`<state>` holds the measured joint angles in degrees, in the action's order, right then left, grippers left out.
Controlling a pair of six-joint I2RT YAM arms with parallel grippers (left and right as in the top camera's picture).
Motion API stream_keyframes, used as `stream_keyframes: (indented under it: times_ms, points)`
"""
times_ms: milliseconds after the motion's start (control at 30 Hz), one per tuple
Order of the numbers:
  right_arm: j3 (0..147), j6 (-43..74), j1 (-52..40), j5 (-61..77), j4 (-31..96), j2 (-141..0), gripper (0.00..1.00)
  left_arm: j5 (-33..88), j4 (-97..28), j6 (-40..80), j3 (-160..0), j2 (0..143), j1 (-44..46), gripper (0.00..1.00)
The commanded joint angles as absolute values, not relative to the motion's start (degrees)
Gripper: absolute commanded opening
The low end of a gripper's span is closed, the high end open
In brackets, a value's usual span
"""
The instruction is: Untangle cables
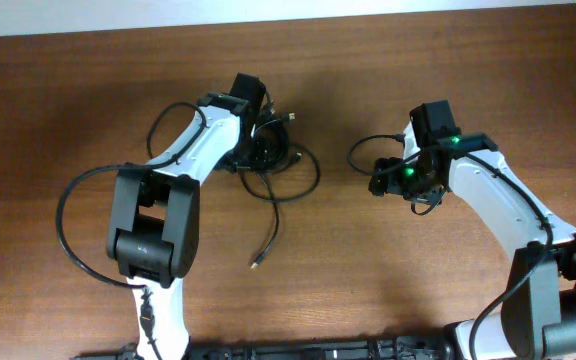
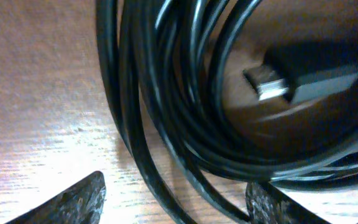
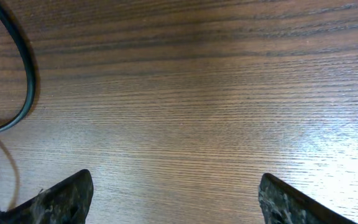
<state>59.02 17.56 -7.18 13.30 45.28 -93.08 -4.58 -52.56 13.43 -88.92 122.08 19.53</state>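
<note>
The cables form a coiled black bundle (image 1: 273, 160) at the middle of the table. One loose tail runs toward the front and ends in a metallic plug (image 1: 258, 262). My left gripper (image 1: 261, 148) sits over the bundle. In the left wrist view its jaws (image 2: 176, 199) are open, with cable strands (image 2: 166, 124) lying between the fingertips and a small silver plug (image 2: 269, 85) inside the coil. My right gripper (image 1: 388, 180) is open and empty over bare wood (image 3: 176, 196). A thin black cable loop (image 3: 25, 81) lies to its left and also shows in the overhead view (image 1: 360, 152).
The brown wooden table (image 1: 368, 280) carries both arms. The left arm's own thick black wire (image 1: 68, 215) bows out at the left. The table's far edge (image 1: 288, 22) runs along the top.
</note>
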Motion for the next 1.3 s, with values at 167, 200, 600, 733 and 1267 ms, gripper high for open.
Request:
stream_keyframes:
  times_ms: [167, 200, 600, 733, 1267]
  points:
    - [59.05, 17.47, -7.11, 12.82, 45.47, -93.19, 0.84, -2.52, -51.83, 13.19, -86.37, 123.00, 19.40, 0.32]
    - [59.05, 17.47, -7.11, 12.80, 45.47, -93.19, 0.84, -2.55, -51.86, 13.17, -86.35, 123.00, 19.40, 0.22]
    - [59.05, 14.17, -7.22, 23.49, 42.44, -93.19, 0.94, 4.38, -52.25, 6.94, -87.31, 117.84, 19.64, 0.00]
    - [59.05, 13.98, -9.80, 26.98, 36.97, -93.19, 0.94, 23.51, -54.83, -2.00, -87.37, 110.93, 19.73, 0.00]
    - [59.05, 21.54, -13.21, 20.71, 34.44, -93.19, 0.93, 54.68, -56.38, -15.16, -89.23, 108.92, 19.70, 0.00]
